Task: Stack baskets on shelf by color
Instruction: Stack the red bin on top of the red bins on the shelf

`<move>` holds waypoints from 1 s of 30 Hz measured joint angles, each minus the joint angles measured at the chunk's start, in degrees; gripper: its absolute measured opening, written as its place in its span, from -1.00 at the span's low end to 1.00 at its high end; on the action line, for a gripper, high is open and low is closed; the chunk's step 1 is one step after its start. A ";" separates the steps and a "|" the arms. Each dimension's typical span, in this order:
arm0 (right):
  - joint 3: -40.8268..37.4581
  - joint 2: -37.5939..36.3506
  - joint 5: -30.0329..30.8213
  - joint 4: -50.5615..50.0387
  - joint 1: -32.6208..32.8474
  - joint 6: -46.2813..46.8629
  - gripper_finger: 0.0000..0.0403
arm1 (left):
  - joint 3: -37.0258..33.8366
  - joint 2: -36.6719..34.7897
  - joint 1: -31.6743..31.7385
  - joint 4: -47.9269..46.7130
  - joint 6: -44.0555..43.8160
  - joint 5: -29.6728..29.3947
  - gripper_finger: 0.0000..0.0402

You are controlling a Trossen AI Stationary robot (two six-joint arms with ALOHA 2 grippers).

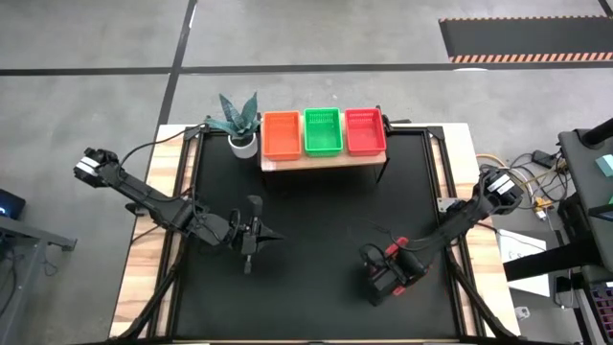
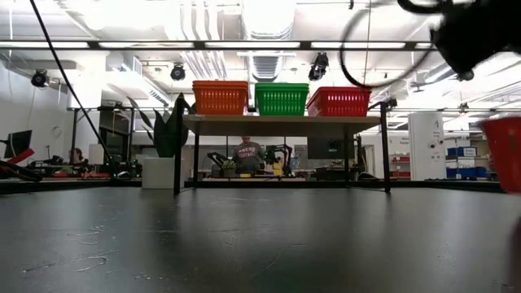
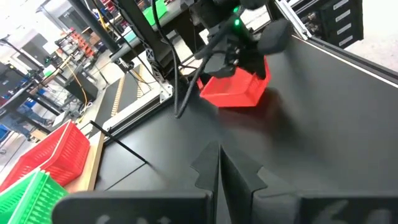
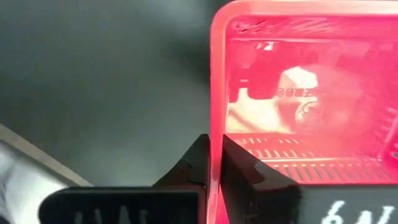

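Note:
The light-wood shelf (image 1: pixel 321 160) stands at the table's far edge and carries an orange basket stack (image 1: pixel 282 134), a green one (image 1: pixel 323 131) and a red one (image 1: pixel 365 131), side by side. The low view shows the same row (image 2: pixel 280 98) resting on the shelf board. My right gripper (image 4: pixel 214 163) is at the table's near right, shut on another red basket (image 3: pixel 236 90); in the high view the gripper (image 1: pixel 383 270) hides most of that basket. My left gripper (image 3: pixel 219 169) hovers shut over the table's near left (image 1: pixel 254 235), touching nothing. My right gripper pinches the red basket's side wall at its rim (image 4: pixel 215 134), with one finger inside the basket and one outside. The fingers come slanting down from above. The basket is tilted in the hold, and in the low view (image 2: pixel 505 150) it looks lifted off the table.
A potted plant (image 1: pixel 239 125) in a white pot stands by the shelf's left end. Black tabletop (image 1: pixel 316 220) lies bare between the two arms and the shelf. Cables and equipment (image 1: pixel 536 187) sit beyond the right edge. A person (image 2: pixel 247 155) is in the room behind.

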 joint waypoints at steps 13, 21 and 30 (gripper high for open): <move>20.10 4.34 13.48 -7.70 -0.57 -59.40 -0.95 | 0.00 0.00 0.00 -0.01 -0.21 0.00 -1.00; 35.93 5.54 29.85 -26.42 -4.24 -74.96 -0.95 | 0.00 0.00 0.00 -0.48 -0.31 0.00 -1.00; 45.53 4.55 35.83 -40.84 -15.33 -81.39 -0.96 | 0.00 0.00 -0.01 -0.89 -0.48 0.00 -1.00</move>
